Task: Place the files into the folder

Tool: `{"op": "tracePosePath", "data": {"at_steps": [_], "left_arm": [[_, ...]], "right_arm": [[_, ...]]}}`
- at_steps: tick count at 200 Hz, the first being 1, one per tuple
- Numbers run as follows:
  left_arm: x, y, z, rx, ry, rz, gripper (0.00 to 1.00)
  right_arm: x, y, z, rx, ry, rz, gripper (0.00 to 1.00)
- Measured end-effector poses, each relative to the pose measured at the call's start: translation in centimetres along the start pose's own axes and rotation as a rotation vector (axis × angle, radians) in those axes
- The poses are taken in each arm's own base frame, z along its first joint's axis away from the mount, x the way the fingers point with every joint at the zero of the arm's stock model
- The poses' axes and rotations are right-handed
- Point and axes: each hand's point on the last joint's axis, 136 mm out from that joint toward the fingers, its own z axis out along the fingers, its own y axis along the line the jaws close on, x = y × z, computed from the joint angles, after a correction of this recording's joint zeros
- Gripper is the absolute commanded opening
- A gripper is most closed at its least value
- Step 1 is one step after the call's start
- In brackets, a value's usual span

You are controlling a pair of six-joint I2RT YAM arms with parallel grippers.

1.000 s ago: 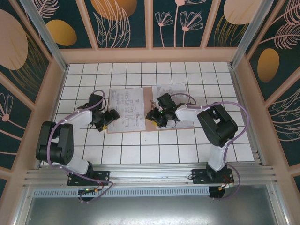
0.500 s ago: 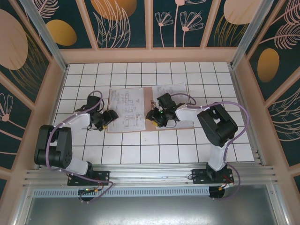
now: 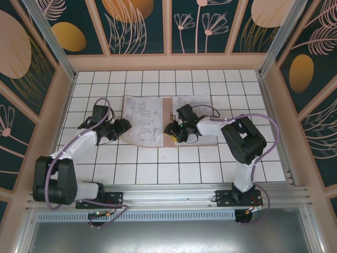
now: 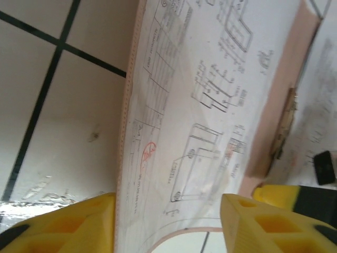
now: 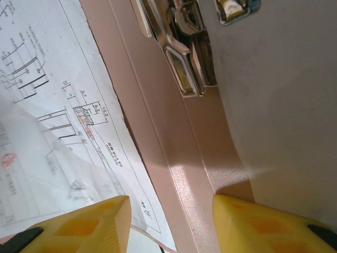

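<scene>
With the folder (image 3: 167,105) open at the middle of the worktop (image 3: 158,168) and a printed sheet (image 3: 143,118) on its left leaf, your left gripper (image 3: 122,128) straddles that leaf's edge, grip uncertain, while the right gripper (image 3: 176,132), jaws apart, rests over the spine; next, probably swing the leaf shut.

The table (image 3: 174,163) is free along the lower band of the top view, between the folder (image 3: 167,108) and the arm bases. It is also free along the upper tile rows below the back wall (image 3: 168,62).

The centre is crowded. The folder and the printed sheet (image 3: 142,120) span it, with the left gripper (image 3: 121,128) at their left edge and the right gripper (image 3: 172,132) on the folder's middle.

The right arm (image 3: 245,139) blocks right of centre, and the left arm (image 3: 79,142) slants across the lower left. Side walls close off both edges.
</scene>
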Motion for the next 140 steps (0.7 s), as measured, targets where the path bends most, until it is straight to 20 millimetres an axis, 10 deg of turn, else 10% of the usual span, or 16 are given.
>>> {"op": "tracePosePath", "data": {"at_steps": [68,140], "left_arm": [[0.7,-2.0,-0.7,0.087,0.021,0.011,0.0],[0.2,-1.8,-1.3,0.032,0.007,0.054,0.0]], "right_arm": [[-0.1,0.2,0.1,-0.008,0.001,-0.002,0.48],[-0.2,1.5,-0.4,-0.031,-0.008,-0.064,0.68]]}}
